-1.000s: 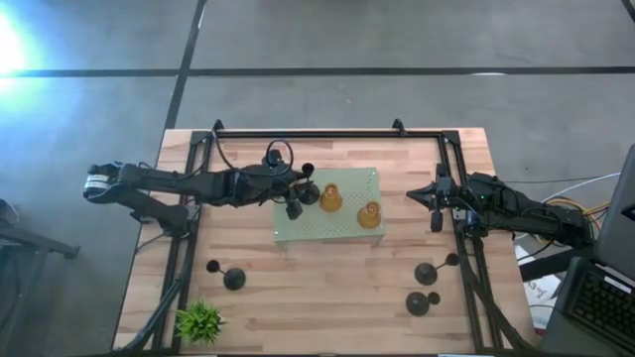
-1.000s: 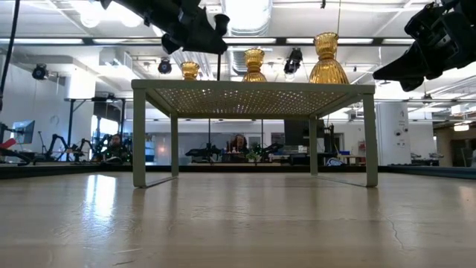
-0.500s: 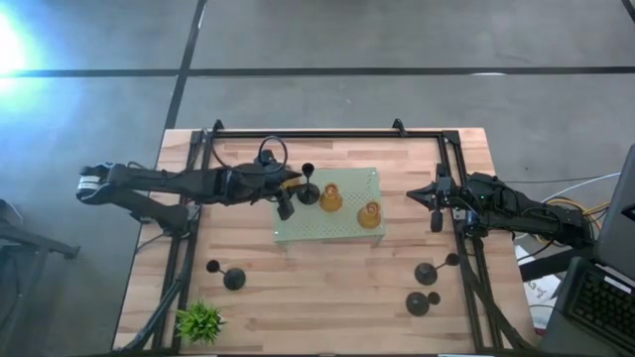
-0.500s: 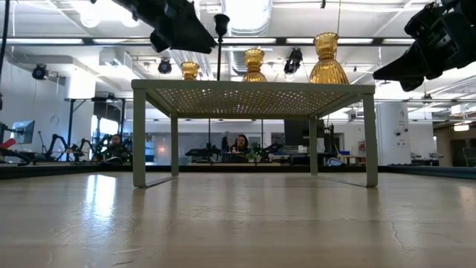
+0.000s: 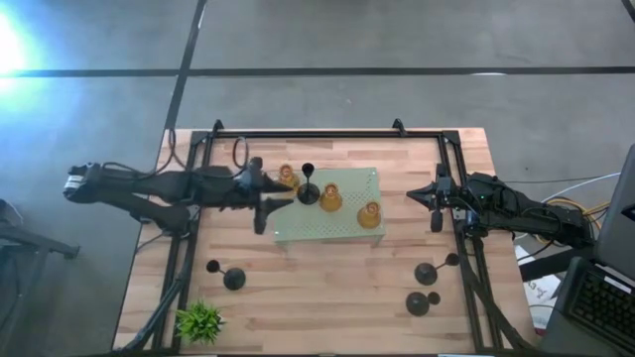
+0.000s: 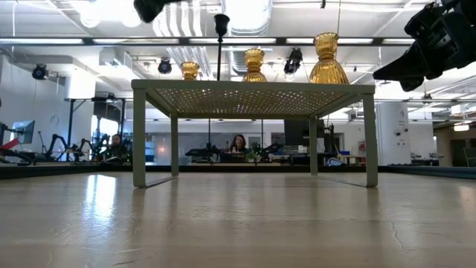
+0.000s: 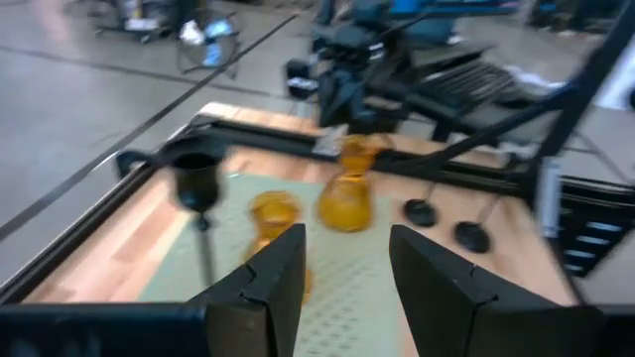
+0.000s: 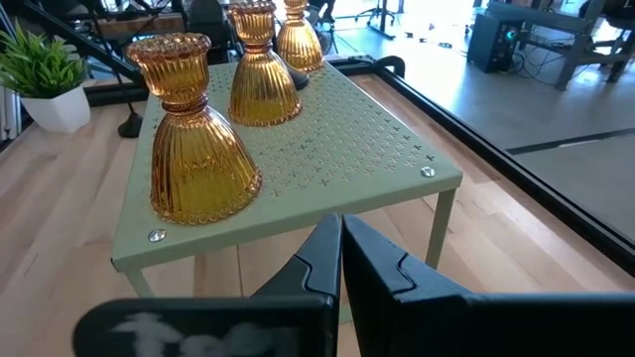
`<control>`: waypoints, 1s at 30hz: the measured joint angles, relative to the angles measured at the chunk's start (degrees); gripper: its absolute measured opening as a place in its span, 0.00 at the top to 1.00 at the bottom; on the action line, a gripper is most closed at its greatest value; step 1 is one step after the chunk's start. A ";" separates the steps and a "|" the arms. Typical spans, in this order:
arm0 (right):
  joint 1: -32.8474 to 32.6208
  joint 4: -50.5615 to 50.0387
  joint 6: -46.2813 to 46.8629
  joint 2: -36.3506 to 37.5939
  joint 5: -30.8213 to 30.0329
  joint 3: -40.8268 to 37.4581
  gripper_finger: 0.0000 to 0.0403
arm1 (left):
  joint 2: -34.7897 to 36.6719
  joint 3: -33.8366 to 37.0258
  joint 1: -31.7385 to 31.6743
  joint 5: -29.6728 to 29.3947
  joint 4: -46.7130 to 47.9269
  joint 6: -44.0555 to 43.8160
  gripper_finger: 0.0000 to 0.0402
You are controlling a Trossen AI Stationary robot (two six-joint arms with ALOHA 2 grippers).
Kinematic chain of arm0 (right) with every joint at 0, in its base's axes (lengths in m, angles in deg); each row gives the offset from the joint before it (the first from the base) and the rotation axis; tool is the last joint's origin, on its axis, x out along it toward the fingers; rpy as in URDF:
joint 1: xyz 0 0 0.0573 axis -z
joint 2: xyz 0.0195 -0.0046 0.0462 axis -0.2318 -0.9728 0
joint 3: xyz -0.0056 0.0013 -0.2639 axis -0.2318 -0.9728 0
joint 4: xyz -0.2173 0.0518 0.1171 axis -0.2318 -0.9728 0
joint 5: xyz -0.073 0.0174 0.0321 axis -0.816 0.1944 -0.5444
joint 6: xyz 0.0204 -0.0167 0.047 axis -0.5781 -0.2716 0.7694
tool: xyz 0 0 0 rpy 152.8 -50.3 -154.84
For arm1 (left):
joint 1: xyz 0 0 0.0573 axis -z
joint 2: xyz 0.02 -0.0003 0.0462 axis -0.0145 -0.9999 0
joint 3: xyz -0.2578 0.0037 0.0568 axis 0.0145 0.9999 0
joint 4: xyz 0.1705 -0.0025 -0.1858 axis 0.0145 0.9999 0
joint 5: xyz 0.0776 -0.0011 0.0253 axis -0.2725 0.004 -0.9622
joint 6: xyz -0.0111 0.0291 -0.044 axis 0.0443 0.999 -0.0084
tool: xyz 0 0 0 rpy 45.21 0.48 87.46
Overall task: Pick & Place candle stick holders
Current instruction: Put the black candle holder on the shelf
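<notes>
A pale green perforated stand (image 5: 327,226) holds three amber candle stick holders (image 5: 329,198) (image 8: 198,149) on their wide bases. A black one (image 5: 309,188) (image 7: 198,183) stands upright on its round base at the stand's far left part. Three more black holders stand on the wood: one near left (image 5: 233,279), two near right (image 5: 427,273). My left gripper (image 5: 268,205) (image 7: 347,253) is open, left of the stand and apart from the black holder. My right gripper (image 5: 437,205) (image 8: 340,243) waits shut, right of the stand.
A small green plant (image 5: 200,322) sits at the near left corner. A black rail frame (image 5: 327,134) runs along the table's far and side edges. Bare wood (image 5: 327,288) lies between the stand and the near edge.
My left gripper has let go of the black holder on the stand and drawn back toward the table's left edge, rising as it went. The black holder stays upright where it was. An amber holder that the arm covered now shows.
</notes>
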 joint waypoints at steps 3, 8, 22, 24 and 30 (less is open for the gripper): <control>0.00 0.00 -0.01 0.00 0.00 0.00 0.98 | 1.42 0.00 4.16 -0.02 0.02 0.02 0.62; 0.00 0.00 0.00 0.00 0.00 0.00 0.98 | 1.90 -0.02 13.36 -7.79 0.20 1.10 0.63; 0.02 4.77 3.99 -0.08 0.07 0.00 0.98 | 1.89 7.07 30.39 -31.90 1.02 -0.05 0.63; 0.02 10.84 7.65 -0.07 -0.01 0.00 0.98 | 2.47 7.67 30.41 -32.00 1.12 -0.02 0.63; 0.00 31.17 4.94 -0.07 -1.07 0.00 0.98 | 5.14 10.78 30.39 -32.05 1.42 -0.68 0.63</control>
